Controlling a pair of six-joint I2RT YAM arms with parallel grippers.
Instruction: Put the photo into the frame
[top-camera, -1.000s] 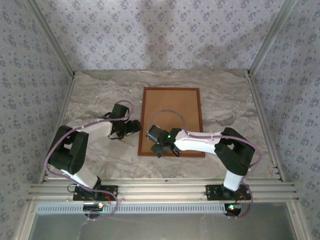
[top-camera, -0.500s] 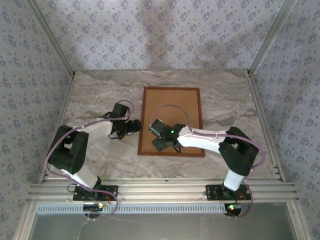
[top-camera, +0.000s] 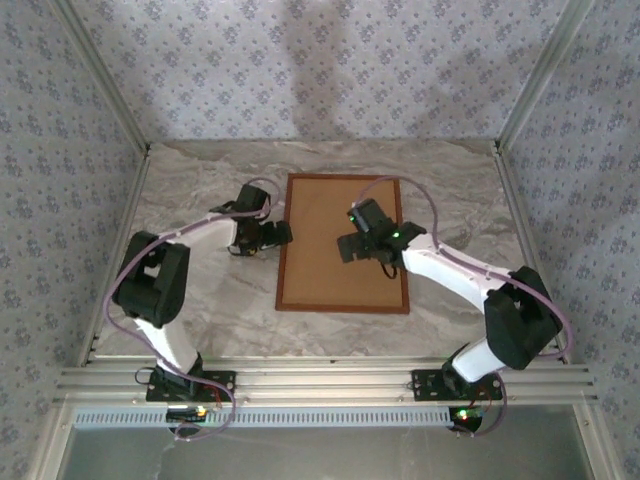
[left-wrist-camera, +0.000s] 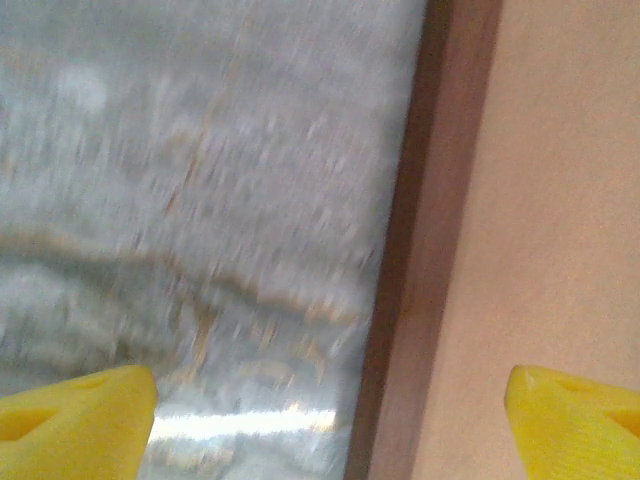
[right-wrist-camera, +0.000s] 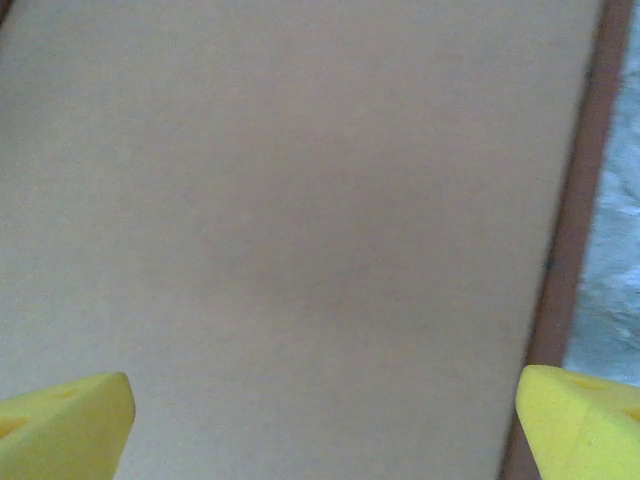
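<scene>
Right fingers (right-wrist-camera: 60, 415), apart, have shifted far over the plain brown cardboard backing (top-camera: 320, 230), and left fingers (left-wrist-camera: 70, 410), also apart, now straddle the dark reddish-brown wooden frame (top-camera: 341, 305): probably seating the backing.

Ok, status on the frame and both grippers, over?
Left gripper open, straddling left edge of the frame. Right gripper open, above the backing board. Frame flat on the table, board side up. No obstruction seen.

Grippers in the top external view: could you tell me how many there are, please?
2. The left gripper straddles the frame's left edge, open. The right gripper is above the brown backing board inside the frame, also open. None seems hidden.
</scene>
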